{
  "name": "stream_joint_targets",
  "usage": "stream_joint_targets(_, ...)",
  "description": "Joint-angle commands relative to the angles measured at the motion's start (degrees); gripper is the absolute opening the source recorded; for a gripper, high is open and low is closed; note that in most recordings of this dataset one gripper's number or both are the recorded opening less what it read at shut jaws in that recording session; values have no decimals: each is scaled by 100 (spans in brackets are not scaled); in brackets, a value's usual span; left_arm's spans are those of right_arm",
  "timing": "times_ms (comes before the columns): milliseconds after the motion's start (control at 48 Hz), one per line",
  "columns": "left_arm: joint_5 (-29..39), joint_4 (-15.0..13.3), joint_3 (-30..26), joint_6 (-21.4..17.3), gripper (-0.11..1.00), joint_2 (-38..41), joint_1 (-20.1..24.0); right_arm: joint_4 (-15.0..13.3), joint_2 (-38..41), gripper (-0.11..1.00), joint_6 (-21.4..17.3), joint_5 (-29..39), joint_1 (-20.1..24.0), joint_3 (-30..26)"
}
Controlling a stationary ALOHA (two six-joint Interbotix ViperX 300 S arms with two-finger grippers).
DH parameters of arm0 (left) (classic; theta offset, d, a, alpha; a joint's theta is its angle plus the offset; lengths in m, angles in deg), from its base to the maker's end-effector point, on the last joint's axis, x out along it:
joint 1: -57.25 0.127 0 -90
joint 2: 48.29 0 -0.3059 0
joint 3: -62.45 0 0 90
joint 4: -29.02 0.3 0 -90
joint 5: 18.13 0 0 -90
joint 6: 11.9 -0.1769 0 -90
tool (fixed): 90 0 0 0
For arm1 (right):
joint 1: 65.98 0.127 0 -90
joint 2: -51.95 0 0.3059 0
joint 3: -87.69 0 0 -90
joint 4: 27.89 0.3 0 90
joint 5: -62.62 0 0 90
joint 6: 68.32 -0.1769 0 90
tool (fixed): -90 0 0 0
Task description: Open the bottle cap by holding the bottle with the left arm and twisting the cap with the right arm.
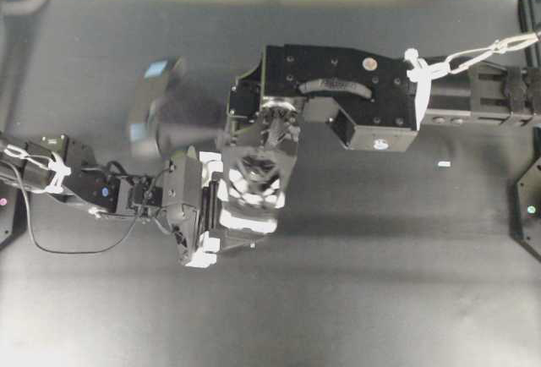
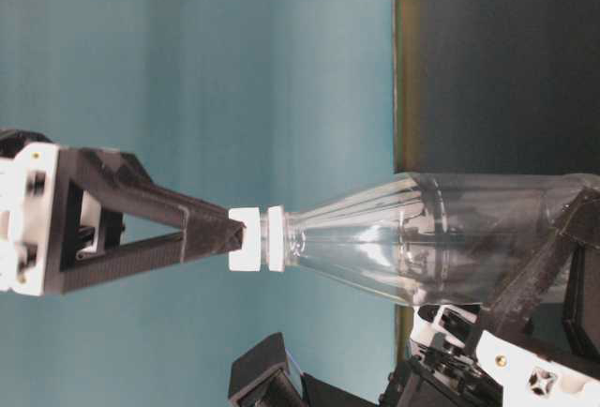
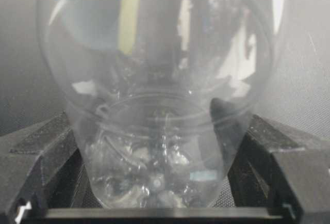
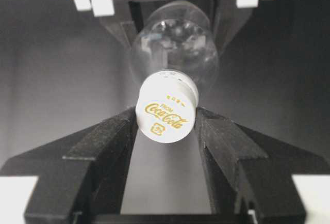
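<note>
We have the bottle [image 2: 441, 238] standing upright on the dark counter [image 1: 380, 299], its lower body pinched between the fingers [image 3: 41, 157] of our left gripper [image 1: 203, 210] so it cannot spin while the top is worked. From above, our right gripper [image 4: 166, 146] comes straight down, and its fingers [image 4: 103, 152] press on either side of the bottle cap [image 4: 166, 113], gold lettering facing the wrist camera. That hold puts the twisting axis in line with the neck, which is what unscrewing needs. The cap does not look fully seated, with a gap at the collar in the table-level view. Around us there is little: a small white scrap [image 1: 444, 164] lies well apart on the counter to the right. Nothing blocks the wrist's turn, as far as we can judge.
</note>
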Motion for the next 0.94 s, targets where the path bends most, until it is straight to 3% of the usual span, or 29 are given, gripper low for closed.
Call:
stream_joint_targets(0,44,-9,-9,26,81,0,-9,-44,0,37,844,-18,167,0)
stream_joint_targets(104,35,-9,-9,18,81,0,-9,-202,-9,37,1696,-26,281,35)
stream_joint_targets(167,44,-9,-9,26,81,-9,-9,-246,-9,37,1925,-62,308,53)
stream_joint_targets(917,35,-9,9,26,81,0,-26,-272,-193,37,1644,-290,369,316)
